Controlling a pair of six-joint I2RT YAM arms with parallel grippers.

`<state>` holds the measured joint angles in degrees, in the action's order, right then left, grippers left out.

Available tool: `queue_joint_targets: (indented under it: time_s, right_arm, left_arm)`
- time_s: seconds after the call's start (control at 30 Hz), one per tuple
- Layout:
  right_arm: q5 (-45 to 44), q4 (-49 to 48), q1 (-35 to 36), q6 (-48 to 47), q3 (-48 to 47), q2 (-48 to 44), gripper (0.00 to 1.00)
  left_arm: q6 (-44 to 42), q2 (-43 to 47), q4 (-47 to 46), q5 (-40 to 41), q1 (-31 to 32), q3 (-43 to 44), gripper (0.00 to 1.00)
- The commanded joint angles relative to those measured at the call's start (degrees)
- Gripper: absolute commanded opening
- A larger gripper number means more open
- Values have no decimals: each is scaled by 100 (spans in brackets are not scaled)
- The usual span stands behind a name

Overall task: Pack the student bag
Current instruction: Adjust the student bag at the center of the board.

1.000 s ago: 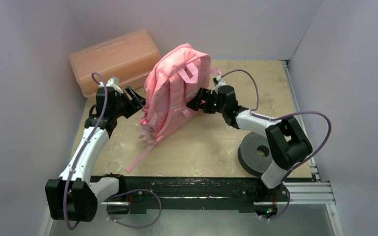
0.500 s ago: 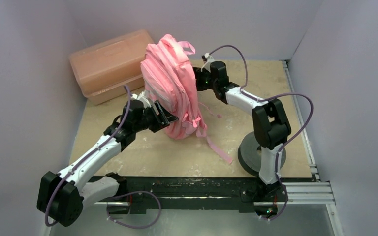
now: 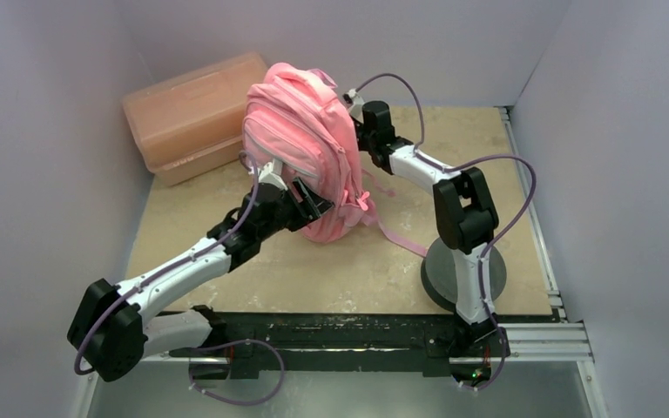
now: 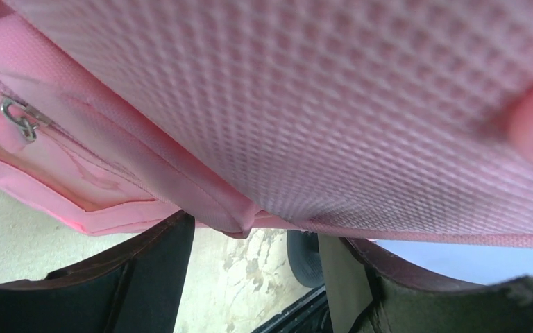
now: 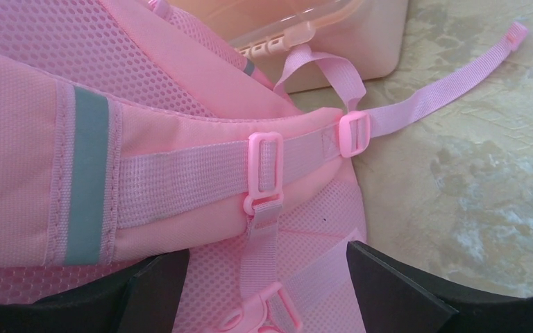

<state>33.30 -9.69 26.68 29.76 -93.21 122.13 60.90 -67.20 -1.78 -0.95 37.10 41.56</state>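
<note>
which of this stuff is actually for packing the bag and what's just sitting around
For the job:
- pink backpack, standing upright

Just lying about:
- orange plastic box, back left, behind the backpack
- grey disc, front right

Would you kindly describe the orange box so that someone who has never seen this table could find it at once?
Look to the far left corner of the table. The box lies there, just behind and left of the bag. Unlike the soft pink bag, it is a rigid, translucent orange plastic case with a lid.
</note>
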Motion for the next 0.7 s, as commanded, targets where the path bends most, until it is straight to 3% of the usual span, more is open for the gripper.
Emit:
queue_joint_targets:
  time_s: [0.0, 0.1, 0.3, 0.37, 0.5, 0.67]
  right_arm:
    - [708, 619, 417, -547, -529, -8, 89]
    - [281, 891, 297, -570, -537, -168, 90]
    - [-1464, 2129, -258, -760, -509, -950, 95]
    - [-1902, 2441, -283, -984, -544, -1265, 98]
    - [-2537, 2918, -414, -1251, -542, -1882, 99]
    - [-3035, 3125, -567, -1510, -150, -2759, 99]
  left_arm:
    - [-33, 640, -930, 886, 106, -447, 66]
    - [-213, 1213, -449, 1087, 104, -740, 70]
    - [-1147, 2502, 1802, 1761, 87, -336, 76]
    - [-1507, 2923, 2220, 1973, 87, -168, 85]
    - [-2394, 3480, 3138, 2476, 78, 554, 88]
    - [-3375, 3541, 3711, 2773, 84, 1627, 89]
